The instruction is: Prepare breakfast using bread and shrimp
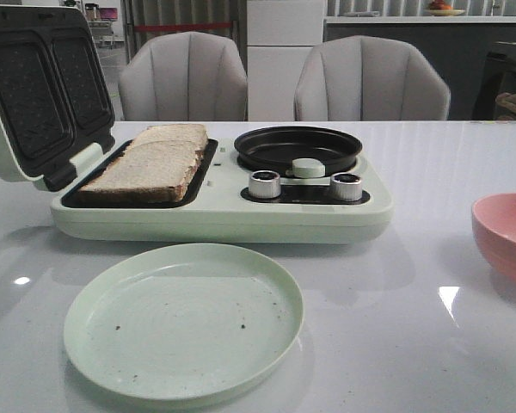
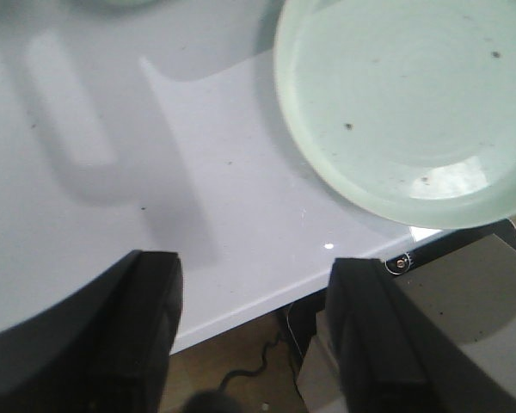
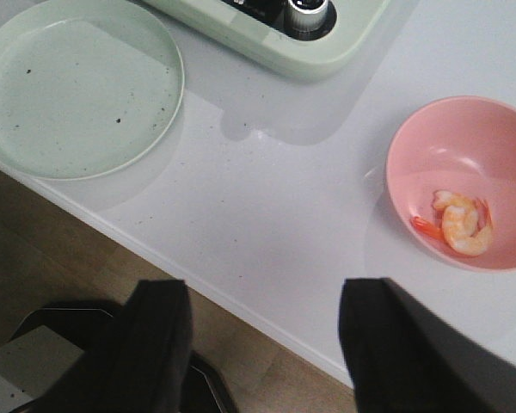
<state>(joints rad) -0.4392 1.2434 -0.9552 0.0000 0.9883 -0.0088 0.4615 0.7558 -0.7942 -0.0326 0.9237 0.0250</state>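
We are seeing both grippers, left gripper (image 2: 254, 331) and right gripper (image 3: 267, 344), hanging part open at the table edge (image 3: 241, 305). Shrimp (image 3: 460, 224) is lying in the pink bowl (image 3: 430, 142); bread (image 1: 150, 163) is sitting on the sandwich maker (image 1: 224, 215).

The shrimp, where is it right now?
The shrimp lies inside the pink bowl on the table's right side, to the right of the green breakfast maker. Only the right wrist view shows it.

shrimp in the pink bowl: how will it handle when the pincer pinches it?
The small curled cream-and-orange shrimp looks glossy, so probably slippery. Its curved body likely squashes or squirts sideways under a firm pinch. It lies low against the sloped wall of the round pink bowl, so it may slide along the wall rather than lift cleanly, and the light-looking bowl could shift.
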